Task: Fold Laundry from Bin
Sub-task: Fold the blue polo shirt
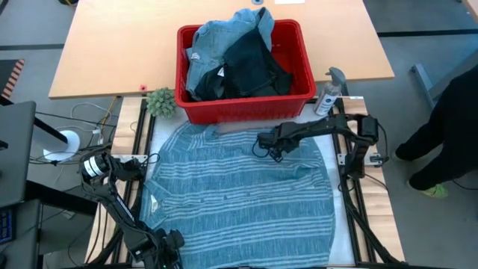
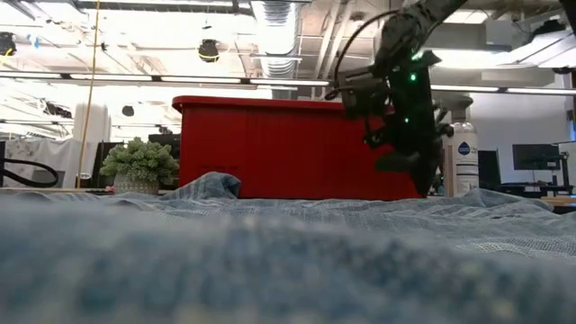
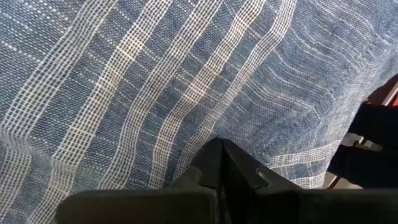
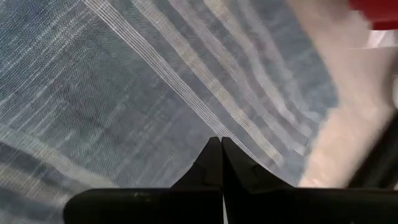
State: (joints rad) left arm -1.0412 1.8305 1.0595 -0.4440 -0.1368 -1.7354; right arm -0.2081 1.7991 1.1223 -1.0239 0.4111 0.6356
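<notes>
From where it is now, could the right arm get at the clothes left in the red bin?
Probably yes. The right pincer, shut, hangs over the striped shirt just in front of the red bin, whose open top leaves the denim and dark garments uncovered.

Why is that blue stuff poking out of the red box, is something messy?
A bit messy, yes. The clothes in the red bin are heaped, and a light blue piece pokes above its rim. The striped shirt on the table lies spread out fairly flat. Nothing looks spilled or broken.
</notes>
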